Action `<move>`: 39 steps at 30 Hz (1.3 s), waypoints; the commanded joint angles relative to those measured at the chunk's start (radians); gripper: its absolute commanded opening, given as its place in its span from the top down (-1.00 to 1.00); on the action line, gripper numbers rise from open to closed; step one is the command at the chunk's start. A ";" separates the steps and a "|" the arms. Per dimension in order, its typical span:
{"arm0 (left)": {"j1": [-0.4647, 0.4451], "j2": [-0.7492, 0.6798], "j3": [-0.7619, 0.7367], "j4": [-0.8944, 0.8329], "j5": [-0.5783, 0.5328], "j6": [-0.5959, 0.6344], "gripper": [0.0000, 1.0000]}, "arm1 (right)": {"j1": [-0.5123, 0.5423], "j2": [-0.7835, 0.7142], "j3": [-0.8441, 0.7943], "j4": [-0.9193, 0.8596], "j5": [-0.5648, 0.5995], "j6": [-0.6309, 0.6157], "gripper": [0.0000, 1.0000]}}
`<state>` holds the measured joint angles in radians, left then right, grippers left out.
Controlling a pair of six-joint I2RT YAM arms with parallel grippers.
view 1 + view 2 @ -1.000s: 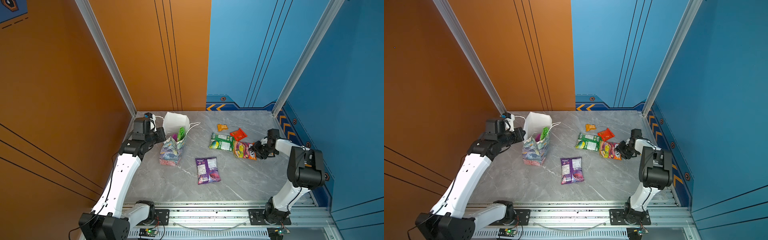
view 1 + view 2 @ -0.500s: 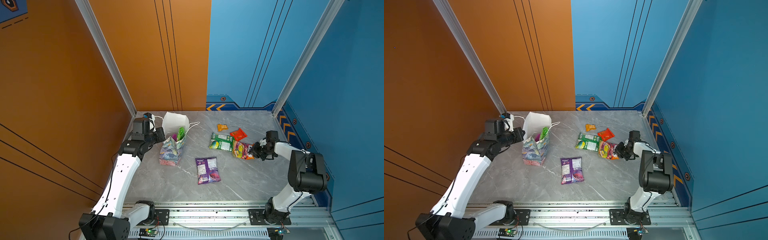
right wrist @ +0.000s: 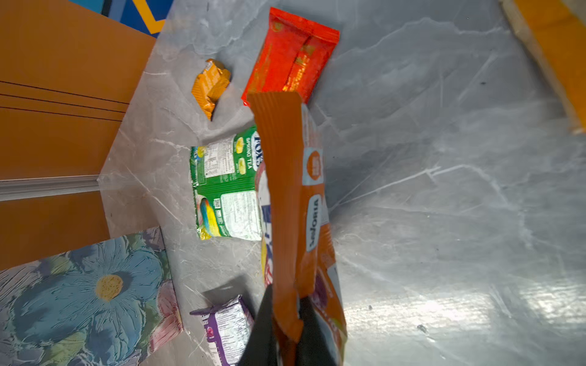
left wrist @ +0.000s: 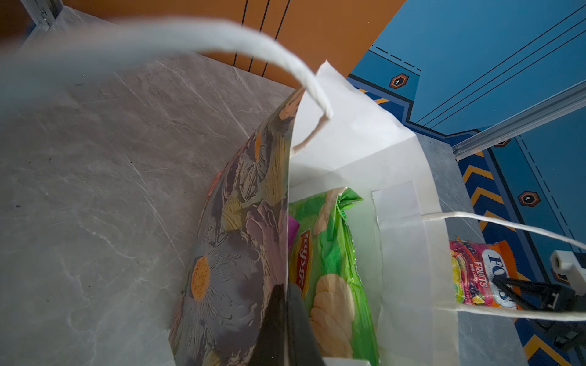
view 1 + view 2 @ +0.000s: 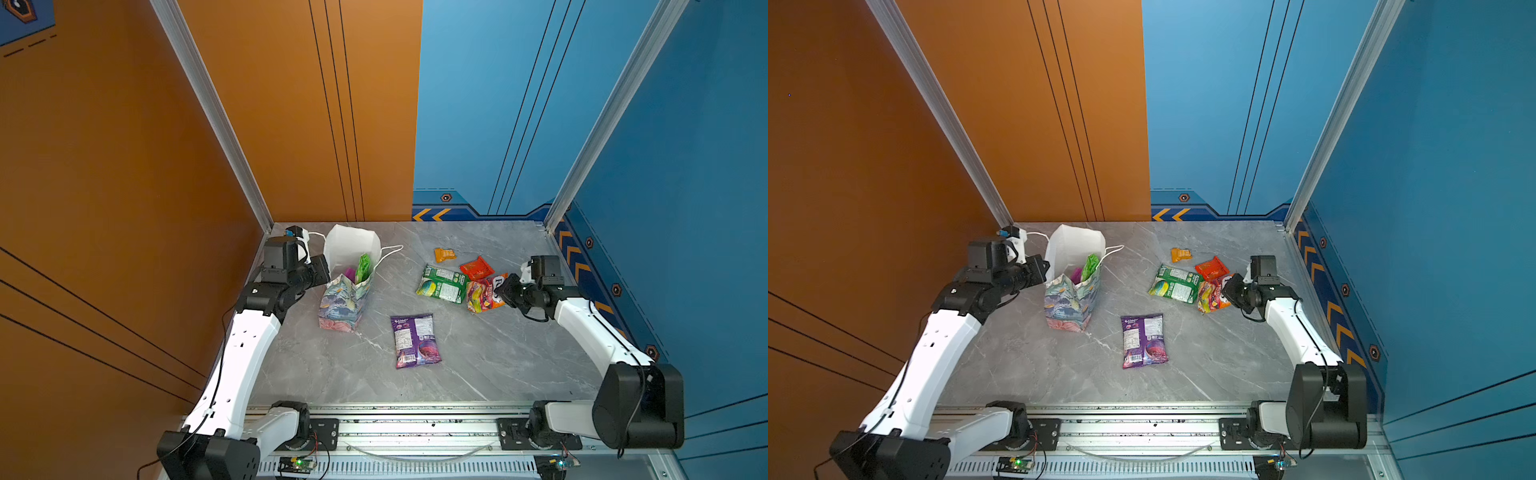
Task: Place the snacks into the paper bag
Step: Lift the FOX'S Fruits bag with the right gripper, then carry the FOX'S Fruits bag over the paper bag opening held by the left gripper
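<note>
While the left gripper (image 4: 287,304) pinches the rim of the paper bag (image 5: 345,299), the bag stands upright at the back-left of the table (image 5: 478,374), with a green packet (image 5: 363,266) poking out. Right gripper (image 3: 287,301) is clamped on the end seal of the fruit candy packet (image 5: 482,293). That end looks raised, view unclear. Green tea packet (image 5: 441,284), red packet (image 5: 477,267), small orange packet (image 5: 444,254) and purple packet (image 5: 415,340) lie loose on the table.

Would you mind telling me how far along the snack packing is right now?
Done: a green packet and a magenta packet sit in the bag. In hand: the left gripper pinches the bag's wall; the right gripper is shut on the fruit candy packet. Left: the tea packet, red packet, small orange packet and purple packet lie on the table.
</note>
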<state>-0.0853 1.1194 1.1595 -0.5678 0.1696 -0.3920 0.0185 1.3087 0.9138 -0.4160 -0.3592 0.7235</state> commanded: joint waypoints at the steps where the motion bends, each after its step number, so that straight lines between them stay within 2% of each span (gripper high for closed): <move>1: -0.005 -0.027 -0.015 0.011 -0.004 0.002 1.00 | 0.055 -0.041 0.058 -0.038 0.076 0.031 1.00; 14: -0.040 -0.038 -0.017 0.009 -0.026 0.012 1.00 | 0.205 -0.161 0.187 -0.063 0.226 0.077 1.00; 19: -0.047 -0.038 -0.014 0.011 -0.016 0.012 1.00 | 0.287 -0.164 0.321 -0.063 0.280 0.071 1.00; 26: -0.064 -0.049 -0.014 0.011 -0.024 0.020 1.00 | 0.446 -0.099 0.566 -0.047 0.370 0.020 1.00; 33: -0.092 -0.056 -0.015 0.011 -0.040 0.027 1.00 | 0.700 0.010 0.773 -0.034 0.505 0.008 1.00; 39: -0.114 -0.057 -0.015 0.011 -0.035 0.032 1.00 | 0.786 0.126 0.863 -0.027 0.486 0.037 1.00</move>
<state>-0.1852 1.0809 1.1492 -0.5686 0.1387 -0.3809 0.7887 1.4017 1.7348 -0.4858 0.0914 0.7567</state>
